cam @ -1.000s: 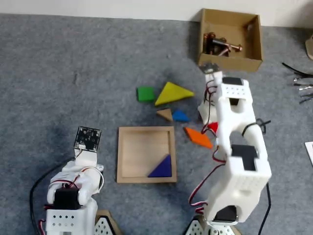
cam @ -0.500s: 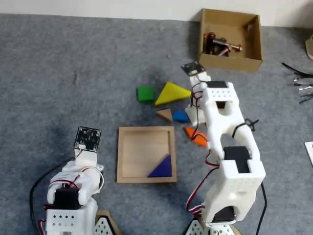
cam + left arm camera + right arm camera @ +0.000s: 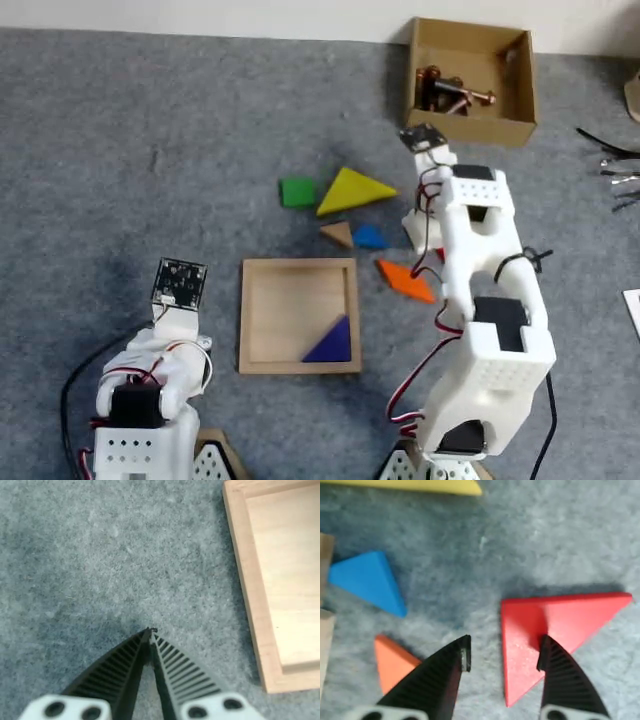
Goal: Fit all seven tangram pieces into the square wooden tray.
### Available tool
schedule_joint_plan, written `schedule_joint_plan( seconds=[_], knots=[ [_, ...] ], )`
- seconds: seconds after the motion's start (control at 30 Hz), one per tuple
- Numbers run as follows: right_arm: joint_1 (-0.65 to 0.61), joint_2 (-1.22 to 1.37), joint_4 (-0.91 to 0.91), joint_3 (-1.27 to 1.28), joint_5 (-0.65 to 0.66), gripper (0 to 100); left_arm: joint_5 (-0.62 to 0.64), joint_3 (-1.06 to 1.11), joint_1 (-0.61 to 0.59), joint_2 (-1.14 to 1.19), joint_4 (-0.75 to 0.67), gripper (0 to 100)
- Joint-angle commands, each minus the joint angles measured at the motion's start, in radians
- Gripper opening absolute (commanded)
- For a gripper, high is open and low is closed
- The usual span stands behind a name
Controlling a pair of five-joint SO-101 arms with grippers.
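Tray: the square wooden tray (image 3: 245,315) lay on the grey felt carpet (image 3: 150,150) between the two arms.
Inside it: one dark blue triangle (image 3: 333,343), in the corner nearest the right arm's base.
Loose pieces: beyond the tray sat a green square (image 3: 297,192) just beside a large yellow triangle (image 3: 352,190). Nearer were a small tan triangle (image 3: 338,234), a small light blue triangle (image 3: 368,237) and an orange parallelogram (image 3: 406,280).
Red triangle (image 3: 555,625): on the carpet under the right arm.
Right gripper (image 3: 503,654): spread open, one finger over the red piece.
Left gripper (image 3: 150,632): pinched closed, empty, beside the tray's rim.
Far edge: a cardboard box (image 3: 470,128).
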Motion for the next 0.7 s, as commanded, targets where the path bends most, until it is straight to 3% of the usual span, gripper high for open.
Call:
schedule_joint_plan(
  seconds=[0.0,0.67],
  knots=[
    [0.044,0.015,-0.007,0.005,0.011,22.1,-0.005,0.019,0.013,-0.007,0.005,1],
    [0.038,-0.13,0.042,0.005,0.011,22.1,-0.005,0.019,0.013,-0.007,0.005,1]
  ],
)
